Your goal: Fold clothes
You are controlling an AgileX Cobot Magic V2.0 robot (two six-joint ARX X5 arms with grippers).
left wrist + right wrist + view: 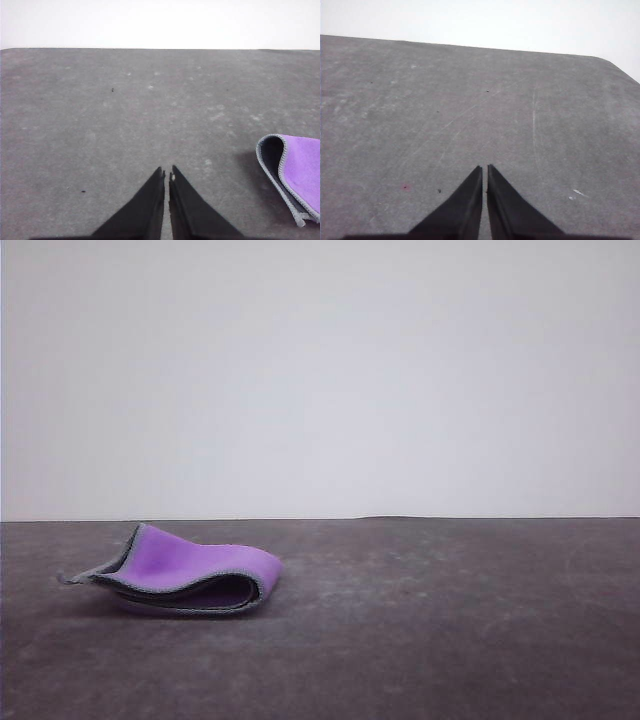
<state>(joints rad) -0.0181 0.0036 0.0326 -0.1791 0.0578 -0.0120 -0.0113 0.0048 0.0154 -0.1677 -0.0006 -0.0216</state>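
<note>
The cloth (185,575) lies folded over, purple face out, on the left of the grey tabletop (450,620); left tool (167,176) and right tool (484,170) both pressed together, holding nothing

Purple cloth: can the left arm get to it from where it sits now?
Probably yes. The cloth lies close beside the left gripper, its fingers together, with bare table between them and nothing in the way.

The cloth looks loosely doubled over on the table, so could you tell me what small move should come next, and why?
Probably open the left tool and ease it toward the cloth. The cloth lies loosely folded, purple face out, one corner lifted; both tools are shut and empty, and the left one sits beside it.
</note>
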